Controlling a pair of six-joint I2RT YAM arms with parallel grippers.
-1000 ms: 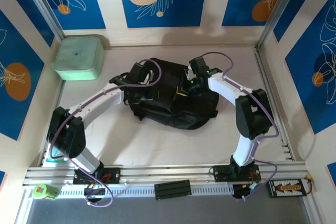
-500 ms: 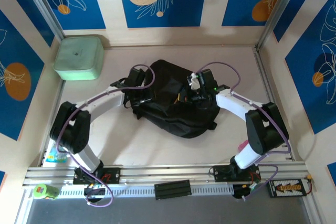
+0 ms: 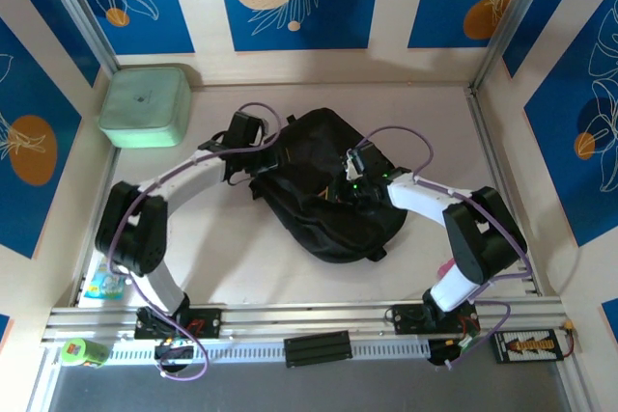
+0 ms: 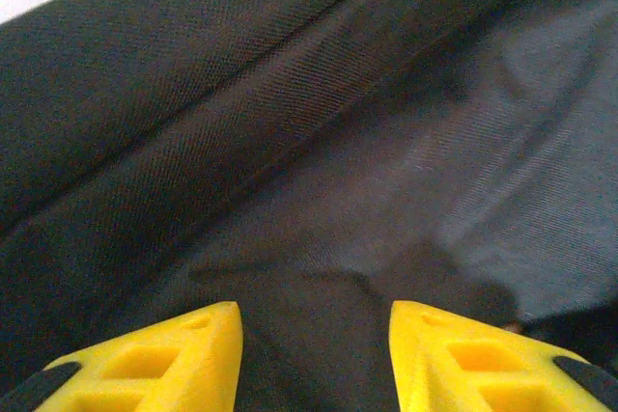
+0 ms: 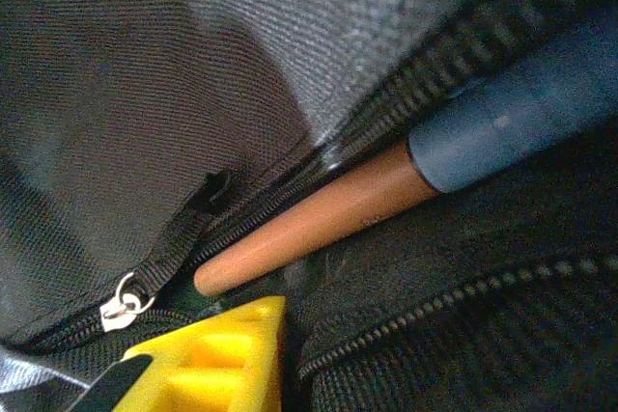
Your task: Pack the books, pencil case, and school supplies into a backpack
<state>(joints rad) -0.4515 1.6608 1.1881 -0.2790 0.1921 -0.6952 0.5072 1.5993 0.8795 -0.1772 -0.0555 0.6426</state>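
Backpack (image 3: 323, 214) mid-bench (image 3: 241, 267), soft floppy fabric that'll likely sag: take it by a seam or the zipper pull (image 5: 120, 312), not flat cloth. Left gripper (image 4: 314, 354) half-wide on its fabric, pinch unclear. Right gripper (image 3: 351, 178) at the zip beside a brown pen (image 5: 319, 224), width can't tell.

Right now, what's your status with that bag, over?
Left gripper: fingers apart on backpack fabric, grip unclear. Right gripper beside the zipper pull, state unclear. Brown stick with a blue end lies in the zipper opening.
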